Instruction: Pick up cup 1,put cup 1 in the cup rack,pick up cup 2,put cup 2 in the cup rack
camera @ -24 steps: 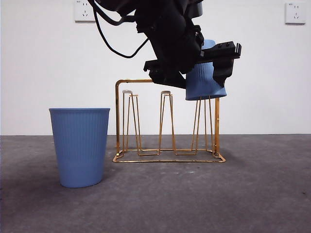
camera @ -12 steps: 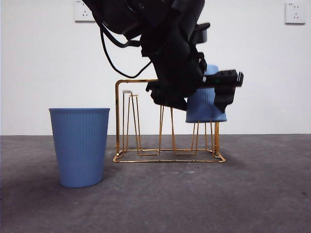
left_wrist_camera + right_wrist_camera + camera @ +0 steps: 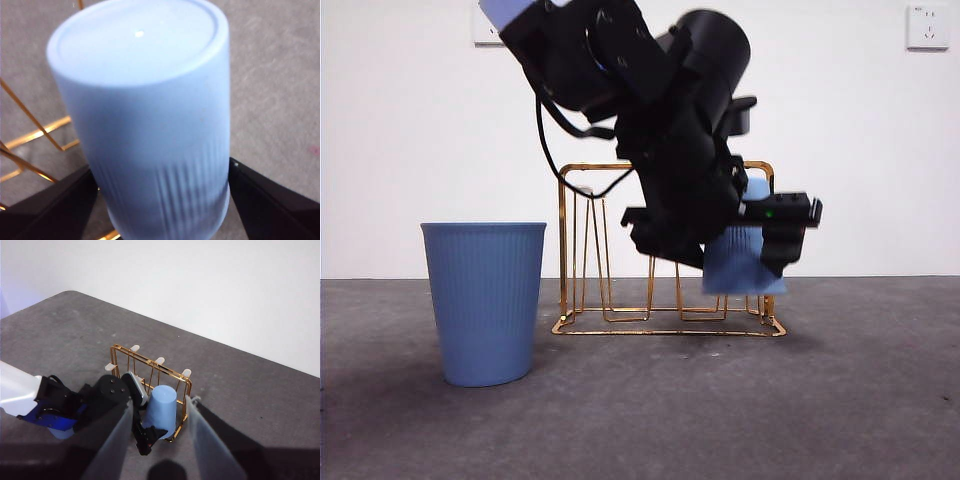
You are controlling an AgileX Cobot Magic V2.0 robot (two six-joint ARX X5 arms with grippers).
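My left gripper is shut on a ribbed blue cup held upside down, its rim low over the right end of the gold wire cup rack, near the rack's base. In the left wrist view the cup fills the space between my black jaws, with gold rack wires beside it. A second blue cup stands upright on the table left of the rack. My right gripper is open and empty, high above the table, looking down on the rack and the held cup.
The left arm reaches in large and dark from the top left and hides the rack's middle prongs. A white wall with a socket stands close behind the rack. The grey table extends to the front and right.
The left gripper has moved down with the inverted cup, from level with the rack's top bar to near the rack's base at the right end. The standing cup has not moved.
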